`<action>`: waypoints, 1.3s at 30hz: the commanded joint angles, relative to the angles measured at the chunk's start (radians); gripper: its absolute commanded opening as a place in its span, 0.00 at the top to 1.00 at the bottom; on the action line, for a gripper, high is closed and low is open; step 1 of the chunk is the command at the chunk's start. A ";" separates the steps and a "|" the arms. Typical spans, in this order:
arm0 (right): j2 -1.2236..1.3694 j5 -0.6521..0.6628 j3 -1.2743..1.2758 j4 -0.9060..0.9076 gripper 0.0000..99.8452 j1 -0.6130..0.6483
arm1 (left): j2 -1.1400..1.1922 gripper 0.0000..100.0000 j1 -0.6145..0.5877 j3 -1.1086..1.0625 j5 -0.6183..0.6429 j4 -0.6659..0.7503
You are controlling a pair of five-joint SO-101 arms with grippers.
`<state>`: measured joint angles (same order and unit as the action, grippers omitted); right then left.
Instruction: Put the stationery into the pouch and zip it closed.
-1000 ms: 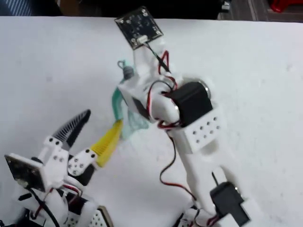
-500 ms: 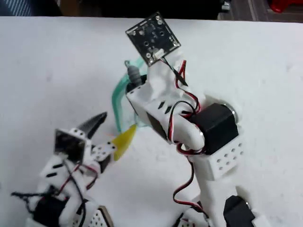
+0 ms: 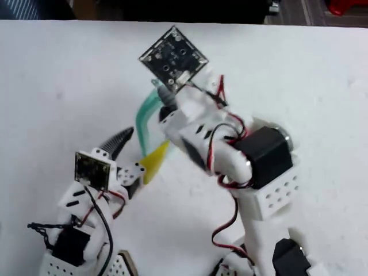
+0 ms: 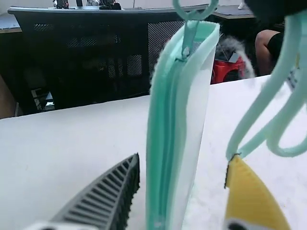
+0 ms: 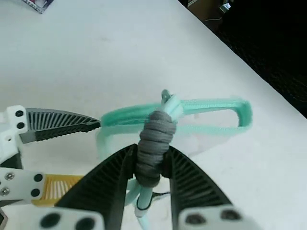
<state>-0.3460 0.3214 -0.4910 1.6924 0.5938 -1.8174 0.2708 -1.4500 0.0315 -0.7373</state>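
**One pouch stood on edge between two grippers**

Seen from the high view, two arms work on the white table (image 3: 57, 75). One rises from 7 o'clock and the other from 5 o'clock. Each carries one square black camera board, two in all (image 3: 172, 57) (image 3: 92, 169).

There is one pouch, a translucent white pouch with a mint-green zip edge (image 4: 177, 134). In the high view it sits at about 11 o'clock from the middle of the table. It stands upright on its narrow edge, with the zip band running up to a small mint ring at the top.

The left gripper (image 4: 182, 160) has one black ribbed finger (image 4: 112, 191) and one yellow finger (image 4: 249, 196). Its jaws are spread apart. The pouch stands in the gap, with the black finger just beside it and the yellow finger farther off. I cannot tell whether either finger touches it.

The right gripper (image 5: 151, 153) has two black ribbed fingers clamped onto one grey cord-wrapped zipper pull (image 5: 153, 139). The pull stands at the end of the zip band away from the left gripper's fingers.

One mint-green cord loop (image 4: 283, 110) hangs beside the pouch, just above the yellow finger's tip. Its strands trail below the grey pull between the right gripper's fingers.
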 commanded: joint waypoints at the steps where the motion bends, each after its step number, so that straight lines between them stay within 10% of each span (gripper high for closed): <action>1: -0.022 0.017 -0.032 -0.033 0.98 -0.096 | -0.010 0.70 0.005 -0.003 -0.006 0.031; 25: -0.173 0.018 0.012 0.025 0.98 0.125 | -0.008 0.78 0.110 -0.242 -0.120 0.402; 39: -0.168 0.048 0.044 -0.015 0.98 0.165 | -0.010 0.97 0.090 -0.153 -0.112 0.319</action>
<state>-0.5025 0.3613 -0.4173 1.7001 0.7994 -1.8159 0.3874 -1.6939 -0.0744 -0.3613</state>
